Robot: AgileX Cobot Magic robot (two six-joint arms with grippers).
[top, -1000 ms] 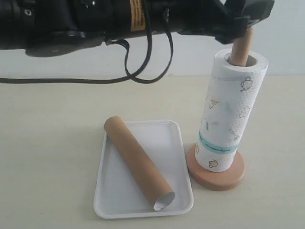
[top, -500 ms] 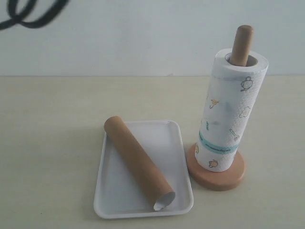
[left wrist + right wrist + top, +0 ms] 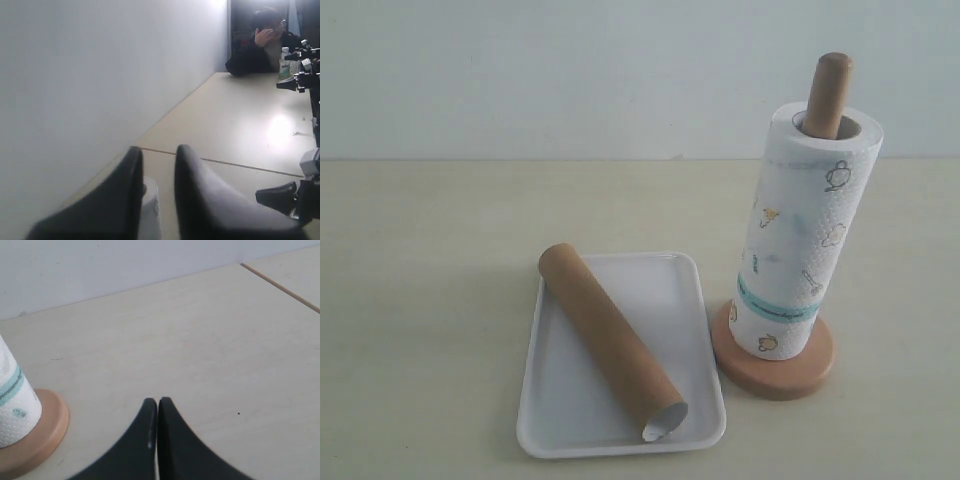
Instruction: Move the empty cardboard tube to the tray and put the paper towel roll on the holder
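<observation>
A pale wooden counter (image 3: 430, 300) ran back to a white wall (image 3: 570, 70), with both claws outside the exterior view and touching nothing on it. The white tray (image 3: 672, 292) lay flat on the counter, free of either claw. Just beside it stood the paper towel roll (image 3: 800, 250), upright and threaded over the holder (image 3: 776, 376); the rounded top of the wooden pole rose out of the roll's hollow core and the roll's lower end sat on the round disc base. The empty cardboard tube (image 3: 610, 340) lay inside the tray, slanting from one corner toward the opposite one, its open whitish end at the tray's near rim.

The right claw (image 3: 158, 402) was clenched, its two dark fingers pressed tip to tip with nothing between them, above bare counter. The holder's base and the lower end of the roll, with its teal band, stood near that claw, off to one side and clear of its tips.

The left claw (image 3: 158, 148) was released and empty, a narrow gap between its fingers (image 3: 200, 200). It was raised and looked out along the wall and counter. A pale rounded shape showed through the gap beyond the claw, too blurred to name. Well beyond the claw, a person (image 3: 267, 42) in dark clothes sat at the counter's far end.
</observation>
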